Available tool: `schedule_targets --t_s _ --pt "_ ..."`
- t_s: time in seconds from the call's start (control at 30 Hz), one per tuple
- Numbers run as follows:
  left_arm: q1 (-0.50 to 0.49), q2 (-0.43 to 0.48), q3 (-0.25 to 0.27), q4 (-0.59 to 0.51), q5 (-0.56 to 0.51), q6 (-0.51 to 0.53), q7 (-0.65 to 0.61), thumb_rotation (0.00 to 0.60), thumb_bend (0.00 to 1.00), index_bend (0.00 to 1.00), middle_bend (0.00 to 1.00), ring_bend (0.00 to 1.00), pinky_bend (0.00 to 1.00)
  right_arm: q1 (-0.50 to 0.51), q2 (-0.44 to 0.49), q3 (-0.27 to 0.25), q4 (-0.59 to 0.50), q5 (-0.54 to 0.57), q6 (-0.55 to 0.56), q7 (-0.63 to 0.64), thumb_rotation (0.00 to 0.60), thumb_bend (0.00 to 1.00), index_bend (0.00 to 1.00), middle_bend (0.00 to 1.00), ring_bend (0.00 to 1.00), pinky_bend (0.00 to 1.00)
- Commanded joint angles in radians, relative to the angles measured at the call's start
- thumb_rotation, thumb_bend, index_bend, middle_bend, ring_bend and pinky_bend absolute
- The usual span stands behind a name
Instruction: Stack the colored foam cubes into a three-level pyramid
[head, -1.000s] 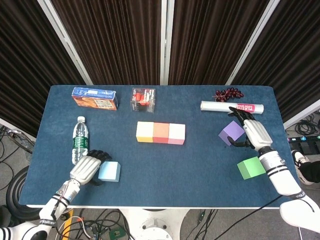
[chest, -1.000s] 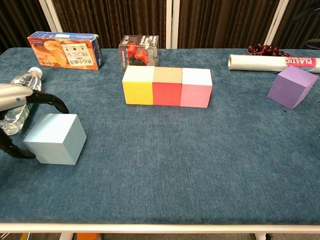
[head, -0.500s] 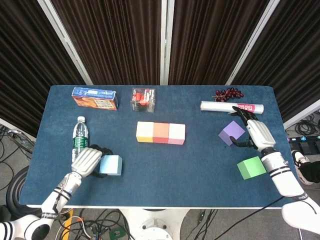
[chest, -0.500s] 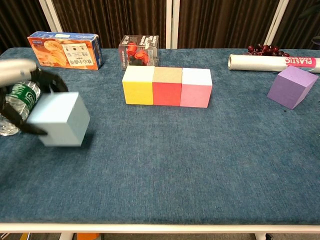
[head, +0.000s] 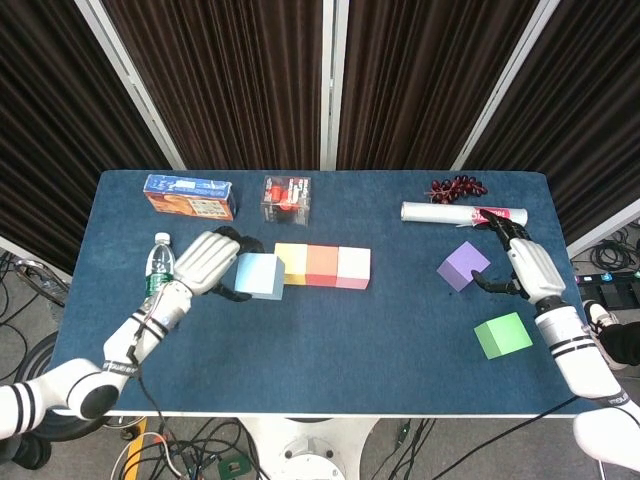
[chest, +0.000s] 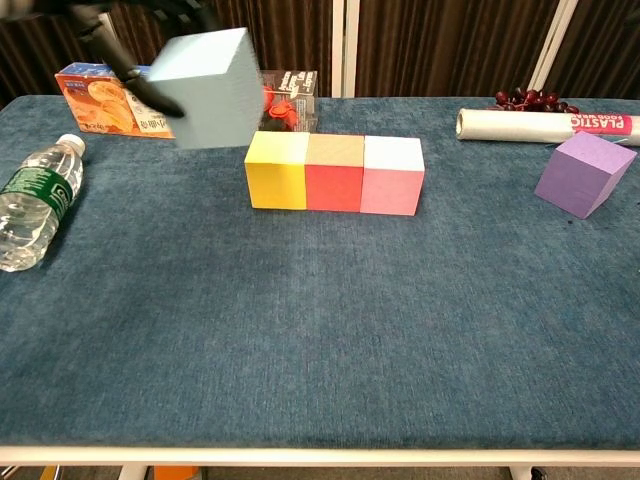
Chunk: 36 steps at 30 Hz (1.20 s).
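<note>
Left hand (head: 207, 262) grips blue cube (head: 260, 276) mid-left, lifted beside yellow cube (head: 290, 263). Right hand (head: 527, 265), fingers spread, hovers near purple cube (head: 463, 265) at right.

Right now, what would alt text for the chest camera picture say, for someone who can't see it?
A light blue foam cube is held in the air, upper left, above a blue table with a row of yellow, red and pink cubes.

Dark pleated curtains (head: 240, 80), blue-topped table (head: 400, 330), floor cables (head: 200, 450)
</note>
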<state>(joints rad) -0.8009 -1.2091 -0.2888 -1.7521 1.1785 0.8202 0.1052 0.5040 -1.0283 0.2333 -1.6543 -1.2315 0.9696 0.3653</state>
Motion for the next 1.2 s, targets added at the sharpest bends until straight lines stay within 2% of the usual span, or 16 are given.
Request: schedule_targets --t_s 0.03,0.27,0.43,0.77,1.2 --pt "-0.1 -0.045 -0.032 0.105 -0.055 -0.096 0.008 0.6 0.12 0.4 0.49 0.38 0.24 -0.002 0.001 0.0 0.003 0.002 0.0 0.002 0.6 0.28 0.0 0.17 0.0 0.0" --pt "-0.221 -0.125 -0.037 0.249 -0.174 -0.187 0.044 0.6 0.12 0.4 0.49 0.38 0.24 -0.001 0.001 0.0 0.013 0.013 -0.012 0.0 0.6 0.28 0.0 0.17 0.0 0.0" --pt "-0.279 -0.169 -0.019 0.306 -0.286 -0.197 0.093 0.6 0.12 0.4 0.49 0.38 0.24 -0.001 0.001 0.001 0.019 0.021 -0.017 -0.003 0.6 0.28 0.0 0.17 0.0 0.0" --pt "-0.372 -0.223 0.026 0.359 -0.452 -0.182 0.189 0.6 0.13 0.39 0.49 0.38 0.24 -0.002 -0.007 -0.002 0.038 0.021 -0.03 0.011 0.6 0.28 0.0 0.17 0.0 0.0" --pt "-0.437 -0.253 0.061 0.37 -0.554 -0.153 0.252 0.6 0.12 0.39 0.48 0.38 0.23 -0.007 -0.007 -0.003 0.055 0.015 -0.036 0.032 0.6 0.28 0.0 0.17 0.0 0.0"
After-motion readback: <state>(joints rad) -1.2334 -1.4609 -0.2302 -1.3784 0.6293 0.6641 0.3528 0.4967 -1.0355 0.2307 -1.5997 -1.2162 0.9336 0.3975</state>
